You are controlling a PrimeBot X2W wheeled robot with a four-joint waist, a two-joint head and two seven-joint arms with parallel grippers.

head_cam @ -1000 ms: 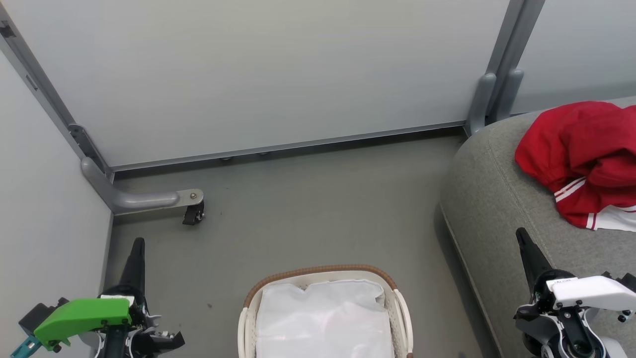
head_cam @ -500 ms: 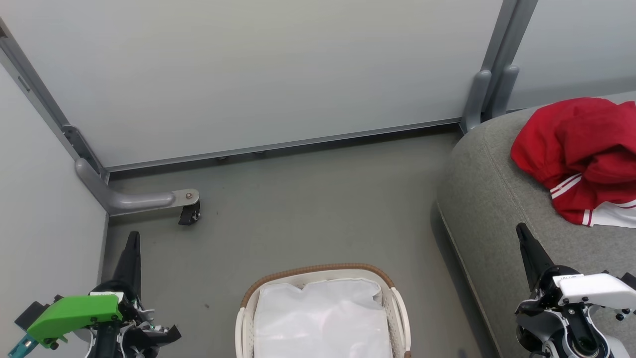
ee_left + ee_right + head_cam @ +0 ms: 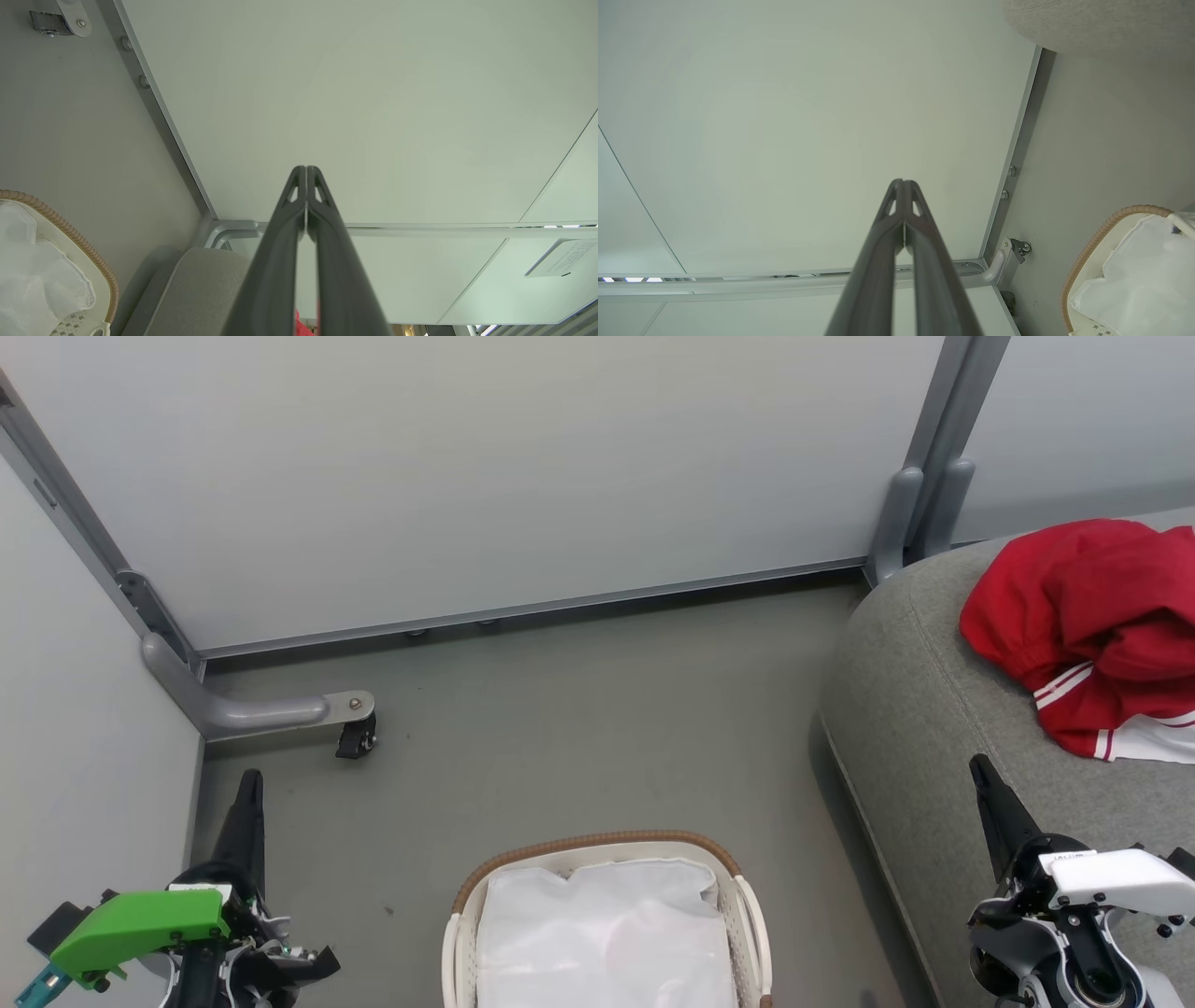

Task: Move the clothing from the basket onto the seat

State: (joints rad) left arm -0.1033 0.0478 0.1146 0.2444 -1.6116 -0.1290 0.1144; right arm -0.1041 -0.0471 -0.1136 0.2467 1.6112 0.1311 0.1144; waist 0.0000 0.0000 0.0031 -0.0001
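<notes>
I am holding my left gripper [image 3: 248, 786] and right gripper [image 3: 982, 775] fully closed, gripping nothing, either side of the basket [image 3: 597, 845], which is showing white lining [image 3: 602, 933] and no red. Further off, the clothing [image 3: 1102, 616] is lying heaped by the seat's [image 3: 915, 709] rounded end. I am judging the transfer done; next needs only a basket check.

A lab test bay: pale partition panels [image 3: 485, 476] on metal frames [image 3: 943, 448], a castor foot [image 3: 355, 733] just ahead of the left gripper [image 3: 250, 784], a grey sofa [image 3: 915, 709] by the right gripper [image 3: 980, 773]
</notes>
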